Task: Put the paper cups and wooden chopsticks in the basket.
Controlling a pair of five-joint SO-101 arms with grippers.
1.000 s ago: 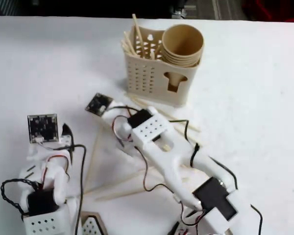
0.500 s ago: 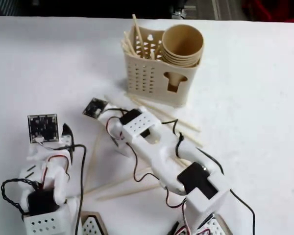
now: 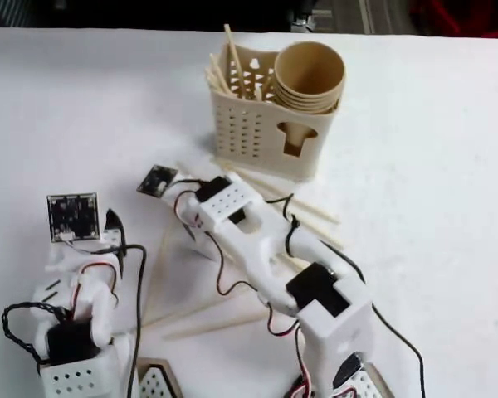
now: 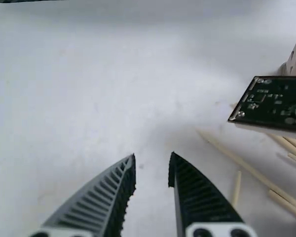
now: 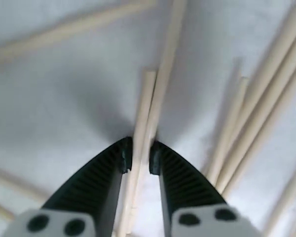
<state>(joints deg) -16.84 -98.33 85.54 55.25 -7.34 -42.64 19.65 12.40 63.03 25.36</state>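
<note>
Below the basket (image 3: 245,133) at upper centre, right gripper (image 5: 140,144) fingers sit narrowly pinched on two flat-lying chopsticks (image 5: 143,108), best lifted level, clear of neighbours; left gripper (image 4: 152,156) stands slightly parted, empty.

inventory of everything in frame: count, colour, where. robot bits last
white table: one, white, under everything.
cream perforated plastic basket: one, cream, upright at the table's far side.
tan paper cups: nested stack, number unclear, tan, in one basket compartment.
wooden chopsticks in the basket: several, pale wood, standing in the other compartment.
loose wooden chopsticks: several, pale wood, lying on the table between basket and arms.
left arm: one, white, near edge.
left claw: one, grey and black, open over bare table.
right arm: one, white, extended over the loose chopsticks.
right claw: one, black, closed on loose chopsticks at table level.
</note>
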